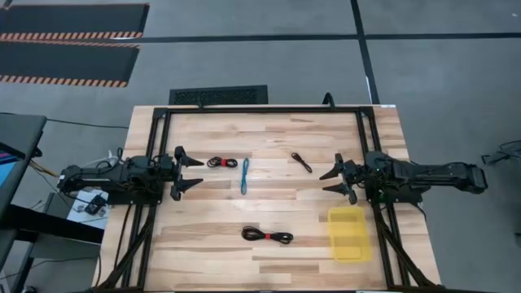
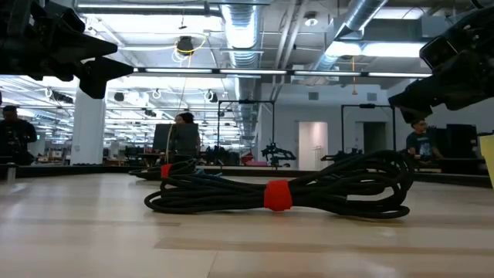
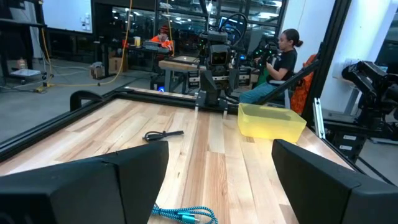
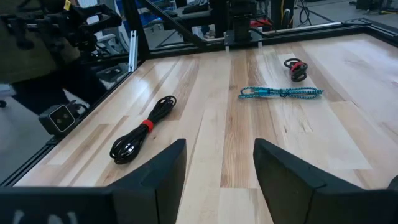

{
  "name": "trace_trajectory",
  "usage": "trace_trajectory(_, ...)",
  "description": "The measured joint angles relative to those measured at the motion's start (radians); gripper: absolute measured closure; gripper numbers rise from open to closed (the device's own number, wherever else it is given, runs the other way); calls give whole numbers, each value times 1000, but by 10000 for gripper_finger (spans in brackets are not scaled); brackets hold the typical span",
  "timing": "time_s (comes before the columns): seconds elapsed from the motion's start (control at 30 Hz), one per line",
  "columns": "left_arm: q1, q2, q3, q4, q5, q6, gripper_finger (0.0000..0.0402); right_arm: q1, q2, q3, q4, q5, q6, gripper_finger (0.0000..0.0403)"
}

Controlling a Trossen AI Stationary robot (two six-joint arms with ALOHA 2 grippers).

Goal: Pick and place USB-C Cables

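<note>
High view shows the left gripper (image 1: pixel 198 172) with its two dark fingers spread wide and holding nothing, hovering at nine o'clock on the pale wooden slatted table (image 1: pixel 277 130). Opposite, at three o'clock, the right gripper (image 1: pixel 330 181) also gapes wide and empty.

Nearest the left fingers lies a small black coiled cable with a red tie (image 1: pixel 218 163), just beside them toward the middle. Next to that, a thin light blue braided cable (image 1: pixel 244 177) lies stretched out near the table's centre. A short thin black cable (image 1: pixel 302 162) rests at about one o'clock from centre, near the right gripper. A longer black cable bundle with a red tie (image 1: pixel 267 236) sits at six o'clock, well apart from both arms. A translucent yellow plastic bin (image 1: pixel 347 234) stands at about four o'clock, just below the right gripper, with no cable in it that I can see.

Nothing looks picked up so far, so I'd judge the step in hand is a first reach. To do it well, I'd come down straight over a bundle at its tie, where the strands are gathered, fingers straddling the coil crosswise and touching the wood before closing. The short black one seems the easiest start for the right arm, being closest to the bin.
</note>
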Motion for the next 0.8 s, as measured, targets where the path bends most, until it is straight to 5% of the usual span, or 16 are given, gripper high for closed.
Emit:
trace_trajectory(0.57, 0, 0, 0, 11, -2, -62, 120, 0, 0, 0, 0, 0, 0, 191)
trace_trajectory(0.8, 0, 0, 0, 54, -8, -483, 120, -11, 0, 0, -1, 37, -1, 191)
